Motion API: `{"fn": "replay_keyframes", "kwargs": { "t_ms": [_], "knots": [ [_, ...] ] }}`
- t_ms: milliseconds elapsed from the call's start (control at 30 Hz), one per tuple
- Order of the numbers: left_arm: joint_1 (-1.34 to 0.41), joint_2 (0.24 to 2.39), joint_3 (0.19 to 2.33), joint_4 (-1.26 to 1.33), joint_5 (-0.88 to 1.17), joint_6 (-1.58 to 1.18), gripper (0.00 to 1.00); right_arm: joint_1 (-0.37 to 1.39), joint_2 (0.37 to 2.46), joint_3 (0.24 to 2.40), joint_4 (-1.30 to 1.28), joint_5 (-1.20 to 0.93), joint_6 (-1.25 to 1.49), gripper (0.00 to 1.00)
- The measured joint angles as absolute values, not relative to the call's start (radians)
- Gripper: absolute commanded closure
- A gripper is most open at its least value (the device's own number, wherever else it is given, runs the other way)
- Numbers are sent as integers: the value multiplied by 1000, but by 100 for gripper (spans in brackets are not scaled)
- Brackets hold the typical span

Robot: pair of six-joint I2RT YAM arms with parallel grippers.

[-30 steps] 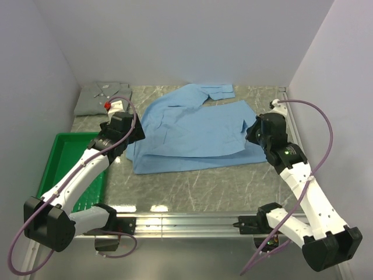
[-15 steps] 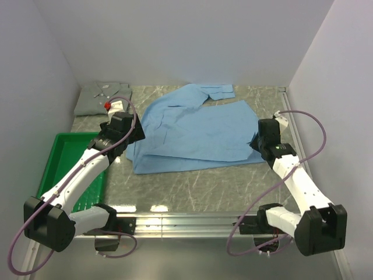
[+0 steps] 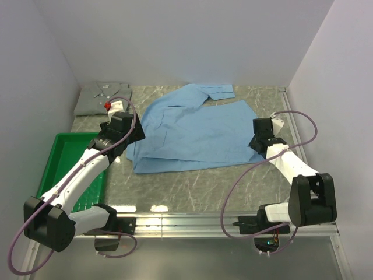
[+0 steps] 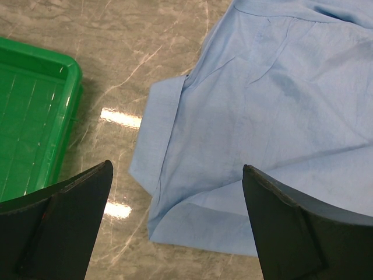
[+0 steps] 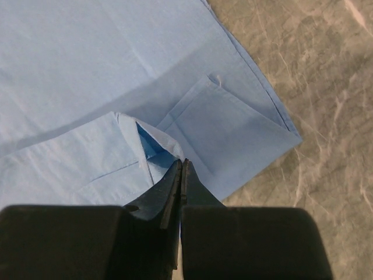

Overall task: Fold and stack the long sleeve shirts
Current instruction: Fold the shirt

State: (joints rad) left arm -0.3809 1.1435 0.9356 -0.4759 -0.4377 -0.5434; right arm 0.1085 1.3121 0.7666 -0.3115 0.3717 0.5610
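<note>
The light blue shirt (image 3: 192, 131) lies spread and partly folded in the middle of the table. Its lower left corner (image 4: 169, 192) shows between my left gripper's fingers. My left gripper (image 3: 133, 137) (image 4: 176, 166) hovers open above that corner, touching nothing. My right gripper (image 3: 255, 144) (image 5: 182, 161) is shut at the shirt's lower right corner (image 5: 233, 128). A small fold of blue cloth (image 5: 154, 149) rises into its tips. The pale grey-green shirt (image 3: 99, 96) lies folded with its collar up at the back left.
A green plastic tray (image 3: 61, 157) (image 4: 29, 116) sits at the left, beside the left arm. White walls close in the back and both sides. A metal rail (image 3: 186, 221) runs along the near edge.
The right arm has swung its elbow down and inward, while its gripper stays shut at the shirt's right corner. The left arm and the grey-green shirt have not moved, but the blue shirt's right part has been lowered.
</note>
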Motion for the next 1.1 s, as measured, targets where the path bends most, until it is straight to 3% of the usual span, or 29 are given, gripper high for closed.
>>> {"fn": "replay_keyframes", "kwargs": {
  "t_ms": [267, 467, 600, 700, 867, 967, 1100],
  "knots": [
    [-381, 1155, 936, -476, -416, -545, 1, 108, 1412, 777, -276, 379, 556, 98],
    [-381, 1208, 936, -480, -354, -583, 1, 108, 1431, 809, -270, 378, 549, 77],
    [-381, 1240, 936, -490, -280, -634, 2, 108, 1444, 844, -277, 378, 548, 46],
    [-383, 1260, 936, -488, -220, -682, 4, 108, 1426, 866, -302, 380, 547, 36],
    [-405, 1320, 941, -464, -130, -753, 9, 108, 1332, 883, -318, 353, 555, 36],
    [-421, 1386, 951, -429, -75, -802, 18, 108, 1282, 882, -295, 305, 569, 38],
    [-435, 1453, 951, -384, -21, -859, 41, 106, 1281, 864, -233, 223, 587, 40]
  ]
}}
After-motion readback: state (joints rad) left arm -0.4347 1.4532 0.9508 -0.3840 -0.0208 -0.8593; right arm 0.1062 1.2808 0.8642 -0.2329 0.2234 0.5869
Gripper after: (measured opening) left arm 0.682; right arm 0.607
